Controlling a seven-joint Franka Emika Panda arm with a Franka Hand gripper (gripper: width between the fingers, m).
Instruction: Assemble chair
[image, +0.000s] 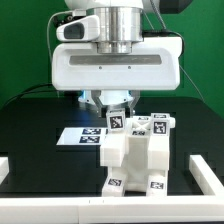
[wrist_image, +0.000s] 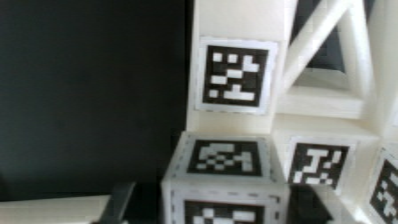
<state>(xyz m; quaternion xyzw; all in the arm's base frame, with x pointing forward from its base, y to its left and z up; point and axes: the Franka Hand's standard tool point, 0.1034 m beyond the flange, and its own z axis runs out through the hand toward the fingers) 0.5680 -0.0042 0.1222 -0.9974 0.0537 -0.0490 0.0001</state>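
My gripper (image: 113, 104) sits atop the chair (image: 135, 150), grip state unclear; I'd confirm squeeze on its upright before lifting.

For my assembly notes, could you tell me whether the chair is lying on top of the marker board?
No: the chair stands on the black table, in front of the marker board.

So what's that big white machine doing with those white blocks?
A white robot arm is building a blocky white plastic chair on a black table. Its pincer is down at the top of the partly built chair, right against a tagged upright piece; whether it grips that piece is unclear. A flat white marker board lies behind.
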